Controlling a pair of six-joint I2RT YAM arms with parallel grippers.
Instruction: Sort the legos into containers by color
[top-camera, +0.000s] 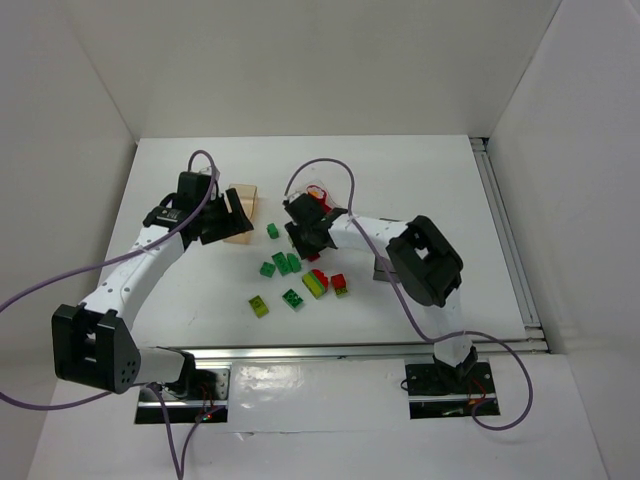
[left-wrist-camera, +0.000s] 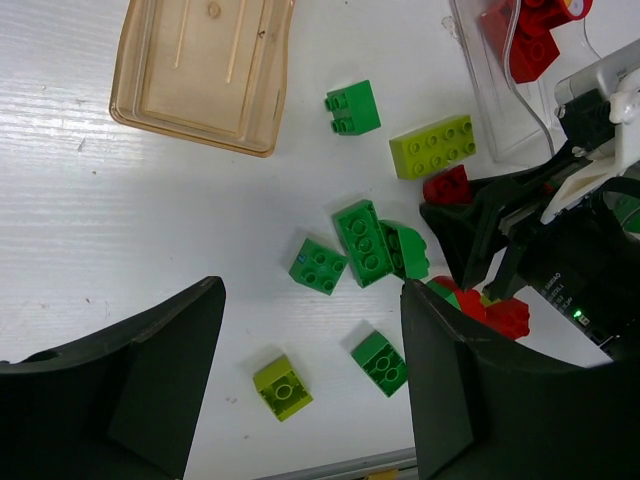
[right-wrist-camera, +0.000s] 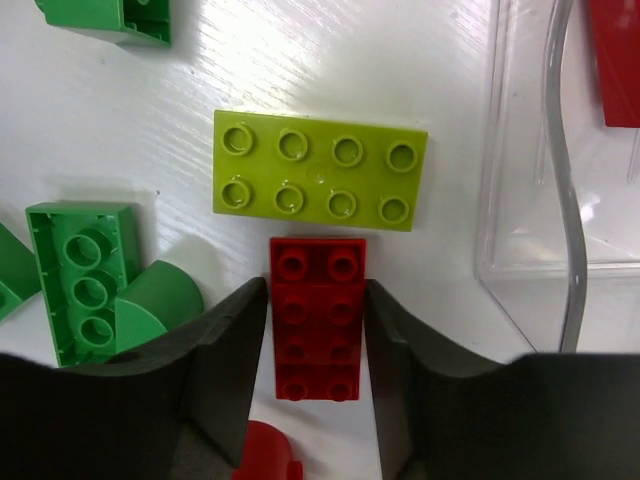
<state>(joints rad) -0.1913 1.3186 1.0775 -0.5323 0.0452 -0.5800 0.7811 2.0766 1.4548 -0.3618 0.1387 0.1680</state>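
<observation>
Right wrist view: the right gripper (right-wrist-camera: 316, 300) has its fingers (right-wrist-camera: 225, 370) set against both long sides of a red brick (right-wrist-camera: 318, 320), with no gap visible. The brick is two studs wide and four long. It lies flat on the white table (right-wrist-camera: 330, 60), low centre of frame. Just above it lies a lime brick (right-wrist-camera: 320, 170) of eight studs, set crosswise. At left a green brick (right-wrist-camera: 80, 285) shows its underside tubes. The clear tub (right-wrist-camera: 520, 200) is cut off at the right edge, and a red piece (right-wrist-camera: 615, 60) inside it runs out of frame.

Left wrist view: the left gripper (left-wrist-camera: 310, 300) stands wide apart with nothing held, above loose green bricks (left-wrist-camera: 360, 240) at centre. This view shows the tan tub (left-wrist-camera: 200, 70) in part, at upper left. Here the right gripper hides most of the red brick.

Top external view: the right arm covers most of the clear tub, and only a red end of the gripped brick shows. A dark grey shape (top-camera: 384, 268) under that arm is too hidden to identify.
</observation>
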